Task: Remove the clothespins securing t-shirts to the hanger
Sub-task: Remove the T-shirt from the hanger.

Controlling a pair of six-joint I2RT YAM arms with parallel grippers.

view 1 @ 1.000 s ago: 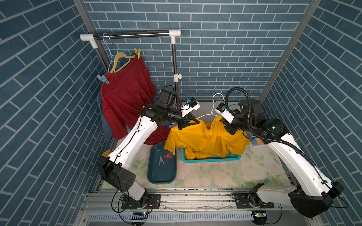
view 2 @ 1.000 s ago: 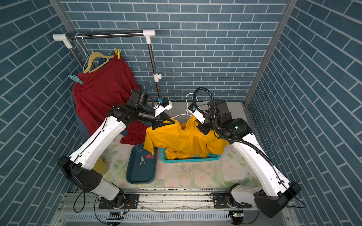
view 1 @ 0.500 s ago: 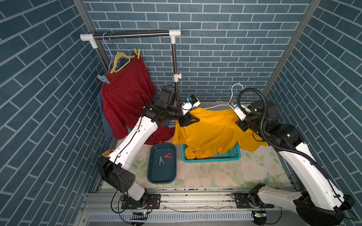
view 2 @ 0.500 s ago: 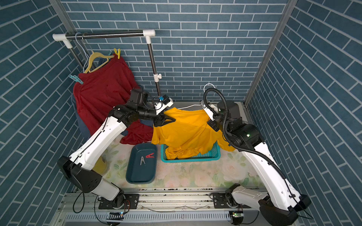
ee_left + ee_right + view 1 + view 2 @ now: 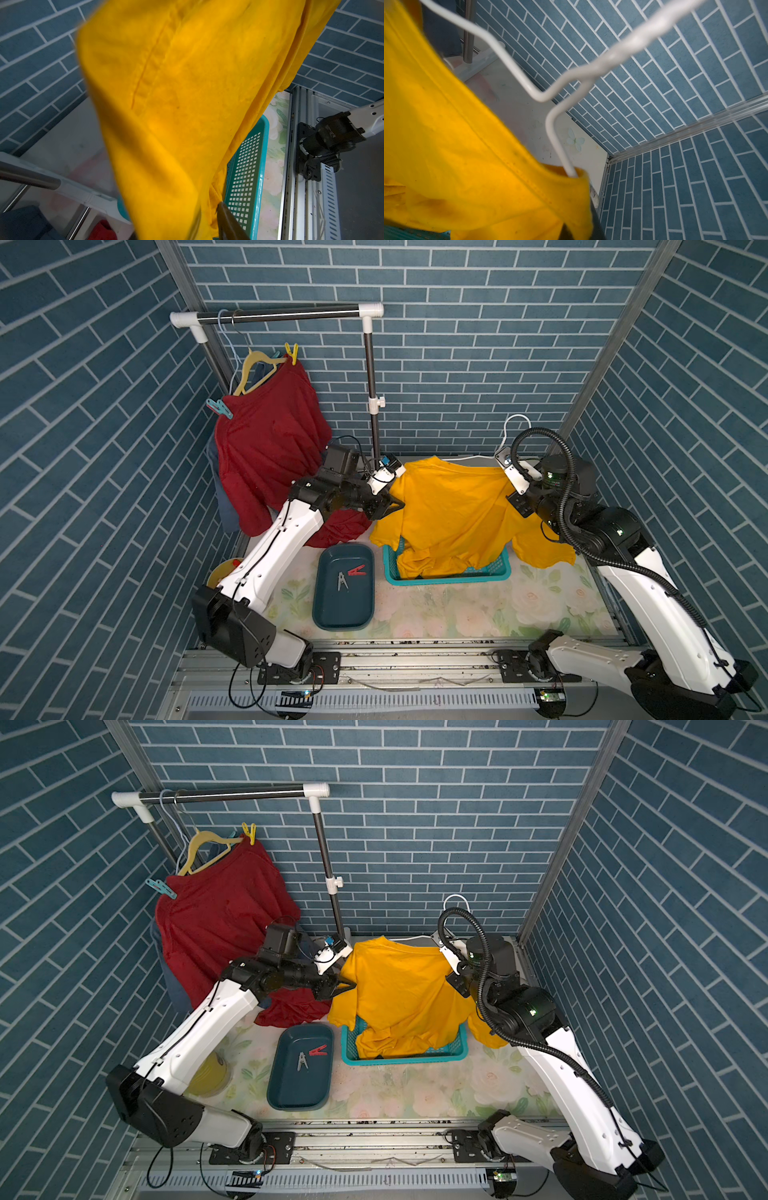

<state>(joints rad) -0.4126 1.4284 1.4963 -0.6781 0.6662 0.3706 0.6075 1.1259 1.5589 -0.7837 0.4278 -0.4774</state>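
An orange-yellow t-shirt on a white wire hanger hangs spread over the teal basket. My right gripper is shut on the shirt's shoulder where the hanger wire enters the cloth. My left gripper stands open at the shirt's other edge; one finger shows beside the cloth. A dark red t-shirt hangs on the rack, pinned by a yellow clothespin and a teal clothespin. A slate blue t-shirt peeks out behind it. A red clothespin and a grey-white clothespin lie in the tray.
The dark teal tray sits left of the basket on the flowered mat. The rack's upright pole stands just behind my left gripper. A yellow bowl sits under the left arm. Brick walls close in on three sides.
My right gripper has carried the hanger and shirt to the right and back, spreading the cloth. My left gripper, shut on the shirt's edge a second ago, has opened.
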